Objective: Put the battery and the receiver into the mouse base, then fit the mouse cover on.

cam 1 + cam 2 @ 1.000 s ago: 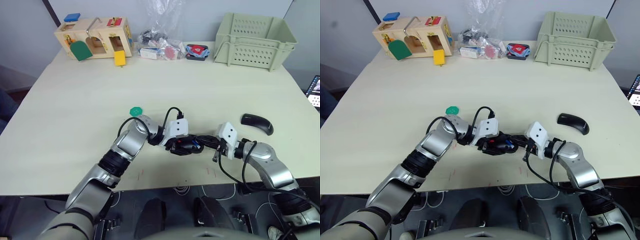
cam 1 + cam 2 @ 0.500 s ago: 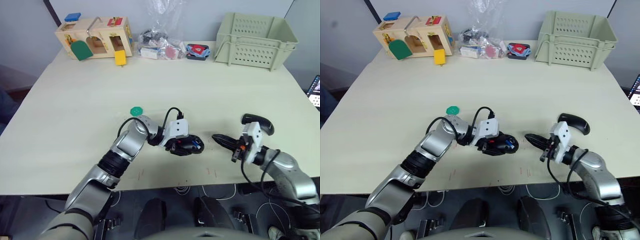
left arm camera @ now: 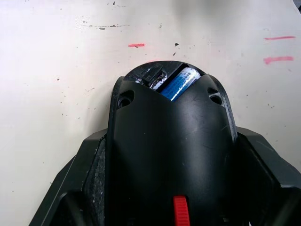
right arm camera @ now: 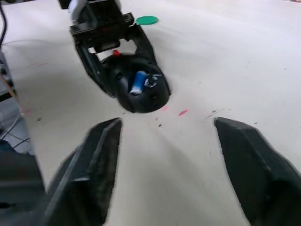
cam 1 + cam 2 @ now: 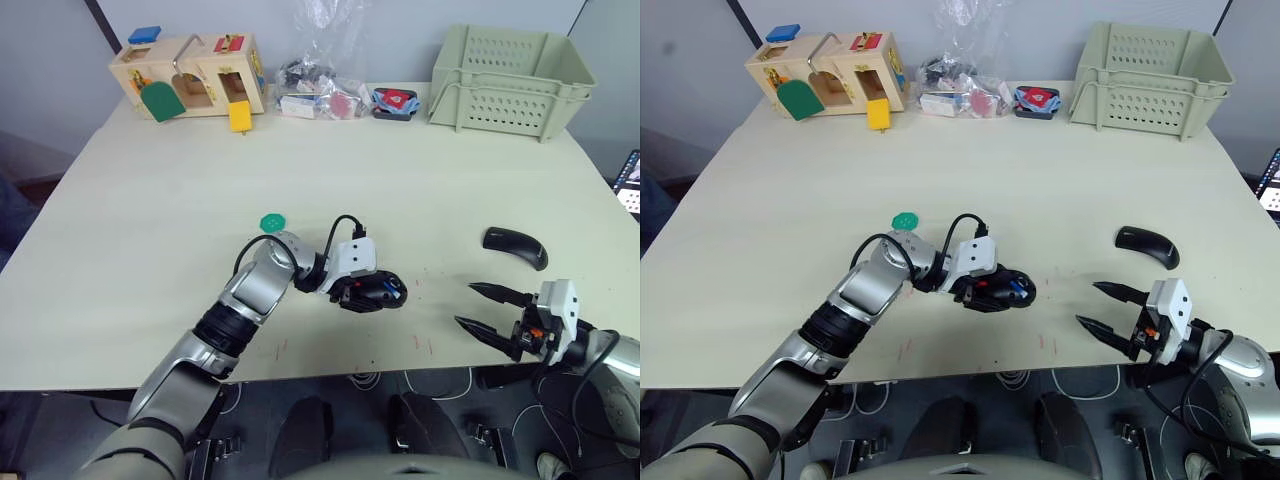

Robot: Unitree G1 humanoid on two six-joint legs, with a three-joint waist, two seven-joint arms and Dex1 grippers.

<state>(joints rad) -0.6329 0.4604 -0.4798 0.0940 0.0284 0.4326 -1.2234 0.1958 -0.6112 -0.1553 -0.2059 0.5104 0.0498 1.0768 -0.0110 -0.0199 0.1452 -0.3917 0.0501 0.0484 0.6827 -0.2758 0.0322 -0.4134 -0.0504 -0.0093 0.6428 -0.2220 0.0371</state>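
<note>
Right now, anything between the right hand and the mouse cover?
No. The right eye view shows bare tabletop between the open right hand and the mouse cover, which lies farther back on the table.

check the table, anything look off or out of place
Nothing stands out. The battery sits in the mouse base held by the left gripper; the mouse cover lies apart, near the open right gripper.
</note>
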